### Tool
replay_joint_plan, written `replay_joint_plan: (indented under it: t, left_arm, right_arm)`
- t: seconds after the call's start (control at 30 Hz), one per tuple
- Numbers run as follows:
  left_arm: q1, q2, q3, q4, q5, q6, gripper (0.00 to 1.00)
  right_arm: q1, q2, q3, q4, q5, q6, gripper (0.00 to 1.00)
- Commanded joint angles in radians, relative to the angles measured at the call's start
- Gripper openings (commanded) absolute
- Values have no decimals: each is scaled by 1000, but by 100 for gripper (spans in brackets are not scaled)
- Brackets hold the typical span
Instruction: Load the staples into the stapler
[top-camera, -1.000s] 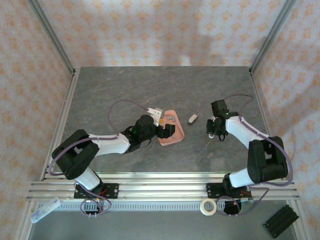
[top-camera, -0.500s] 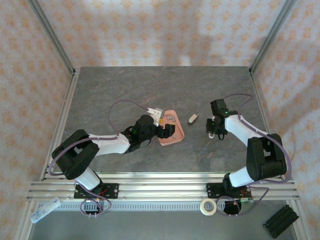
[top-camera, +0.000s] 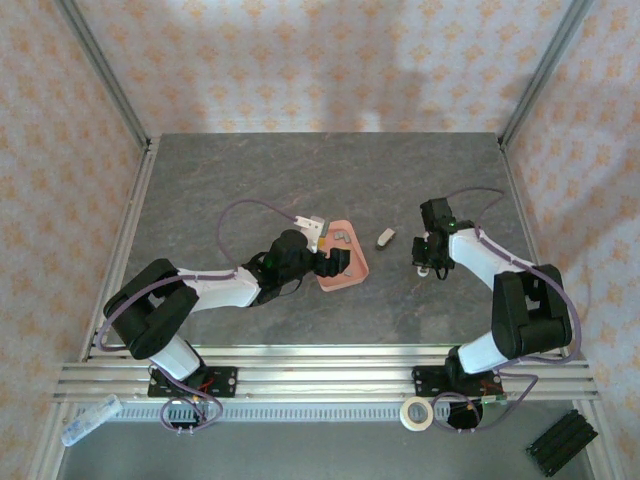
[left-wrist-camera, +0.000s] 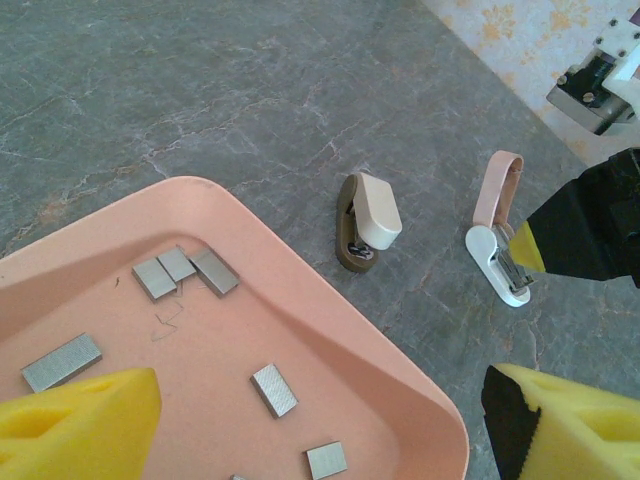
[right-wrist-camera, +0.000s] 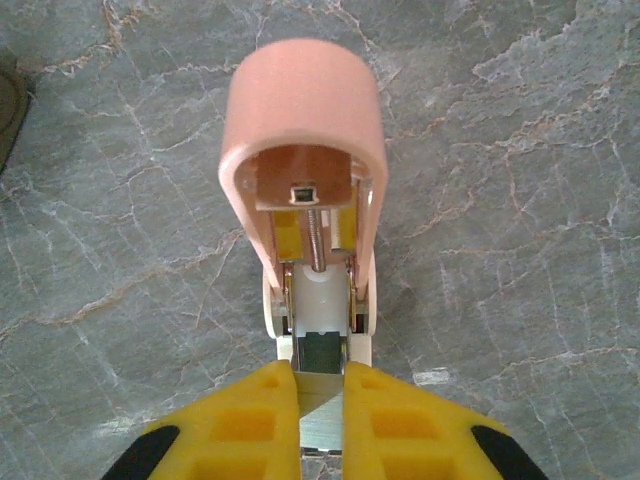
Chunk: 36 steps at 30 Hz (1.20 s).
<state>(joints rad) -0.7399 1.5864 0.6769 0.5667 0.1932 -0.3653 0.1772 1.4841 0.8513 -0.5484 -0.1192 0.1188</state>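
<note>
Right hand (right-wrist-camera: 320, 400) was pinched almost fully closed on a small strip of staples at the stapler's open channel, its yellow fingertips (right-wrist-camera: 235, 420) nipping the strip from both sides, as I saw from the right wrist camera. The stapler stood on the grey tabletop (top-camera: 250, 180) with its pink upper arm swung up and open, so I could see the channel and spring inside. From above, that hand sat right of centre, well apart from the pink tray (left-wrist-camera: 330, 330). My left hand (left-wrist-camera: 320, 425) hung over the near part of the tray with its fingers spread wide and nothing between them. The other staples (left-wrist-camera: 185, 270) lay loose on the tray floor: three short grey strips touching in a small cluster, and others scattered singly around them. A stubby cream piece (left-wrist-camera: 365, 220) with a brown underside lay on the tabletop between the tray and the stapler, touching neither.
</note>
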Motion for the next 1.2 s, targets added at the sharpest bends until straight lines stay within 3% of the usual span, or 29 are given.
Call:
replay_joint_plan:
  t: [0.0, 0.5, 0.83, 1.17]
  left_arm:
    - [-5, -11, -11, 34, -30, 17, 84]
    - [-5, -17, -10, 26, -30, 26, 84]
    - [-6, -17, -14, 28, -29, 23, 84]
    - [-5, -22, -18, 28, -32, 22, 84]
  right_arm:
    - [-5, 8, 22, -3, 32, 13, 13]
    - [-6, 36, 42, -34, 32, 26, 13]
    - [-5, -36, 25, -33, 33, 17, 13]
    - [-5, 12, 37, -48, 51, 26, 13]
